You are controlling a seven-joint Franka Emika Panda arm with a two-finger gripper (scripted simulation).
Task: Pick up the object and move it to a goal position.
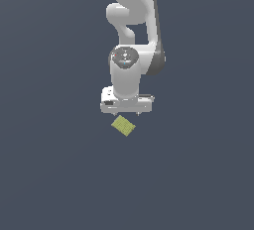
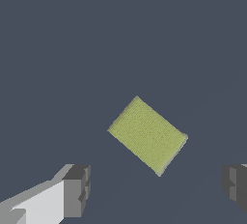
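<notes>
- White arm (image 1: 134, 30) hanging from 12 o'clock of the exterior view, wrist pointing straight down over a plain dark slate tabletop (image 1: 54, 164).
- Tool (image 1: 125, 112) at arm's end, white body, dark finger pads; fingertips barely showing under the palm in the exterior view.
- Tool spread wide in the wrist view (image 2: 157, 189): one dark pad (image 2: 77, 189) and the other (image 2: 235, 185) well apart, nothing between them, nothing gripped.
- Yellow-green block (image 1: 123, 125) lying flat on the tabletop, just below the tool in the exterior view, toward 6 o'clock from the fingertips.
- Block (image 2: 147, 135) turned at an angle to the frame, corners pointing roughly to 11, 3, 5 and 9 o'clock in the wrist view; faint grid on top face.
- Block clear of both pads, no contact; narrower than the gap between them.
- Height of tool above block: cannot tell from either view.
</notes>
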